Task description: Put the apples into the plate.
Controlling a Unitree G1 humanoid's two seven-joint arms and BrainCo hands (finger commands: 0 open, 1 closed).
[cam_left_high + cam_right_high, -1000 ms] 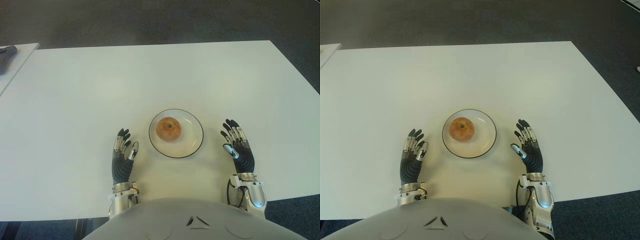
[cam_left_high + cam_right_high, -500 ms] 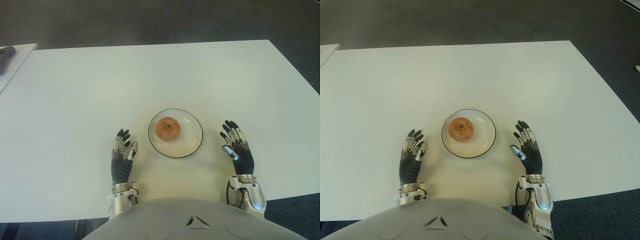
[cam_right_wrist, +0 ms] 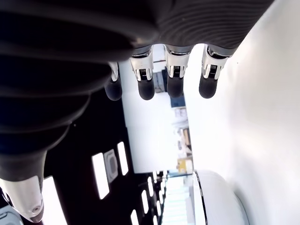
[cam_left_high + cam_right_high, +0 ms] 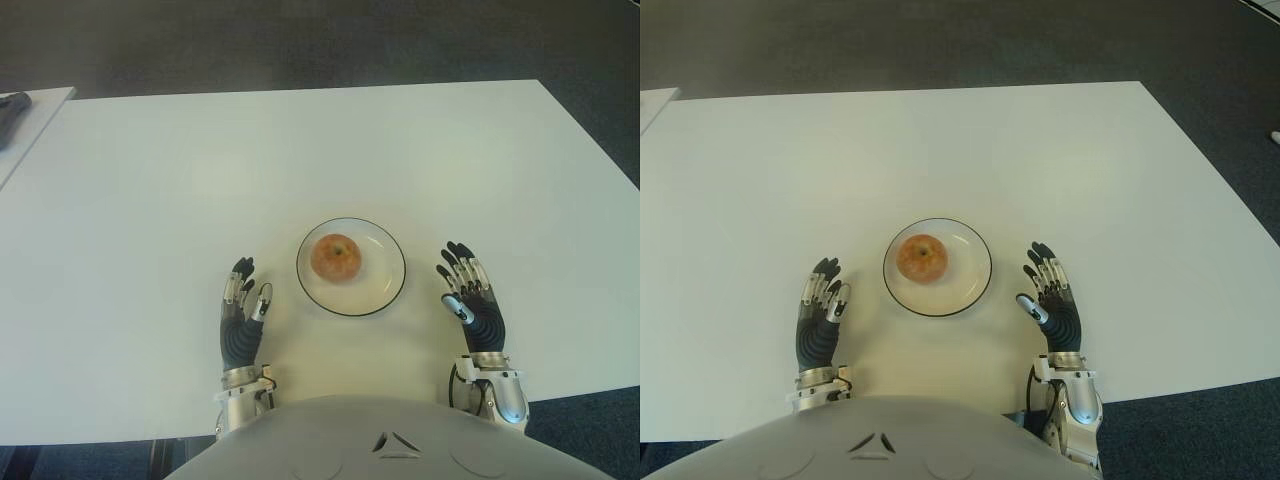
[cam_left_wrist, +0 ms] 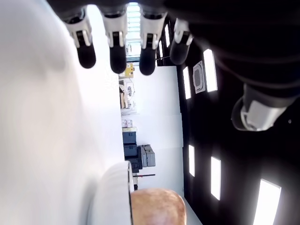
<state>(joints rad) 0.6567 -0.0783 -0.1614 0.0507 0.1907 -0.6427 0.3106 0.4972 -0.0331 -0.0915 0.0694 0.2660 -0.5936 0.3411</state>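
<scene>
One reddish-yellow apple [image 4: 336, 256] sits inside the white dark-rimmed plate [image 4: 384, 290] near the front middle of the white table [image 4: 300, 150]. My left hand [image 4: 241, 312] is to the plate's left, its fingers straight and holding nothing. To the plate's right is my right hand [image 4: 468, 293], fingers spread and equally empty. Both hands stay clear of the plate. The left wrist view shows the apple [image 5: 157, 207] and the plate's rim [image 5: 117, 197] beyond the extended fingers [image 5: 117, 51]. In the right wrist view the straight fingers [image 3: 145, 86] point past the plate [image 3: 215, 197].
A second white table's corner [image 4: 35, 115] with a dark object [image 4: 10, 108] on it shows at the far left. Dark carpet [image 4: 320, 40] lies beyond the table's far edge and past its right edge.
Both hands have barely moved. The apple and plate have stayed in place.
</scene>
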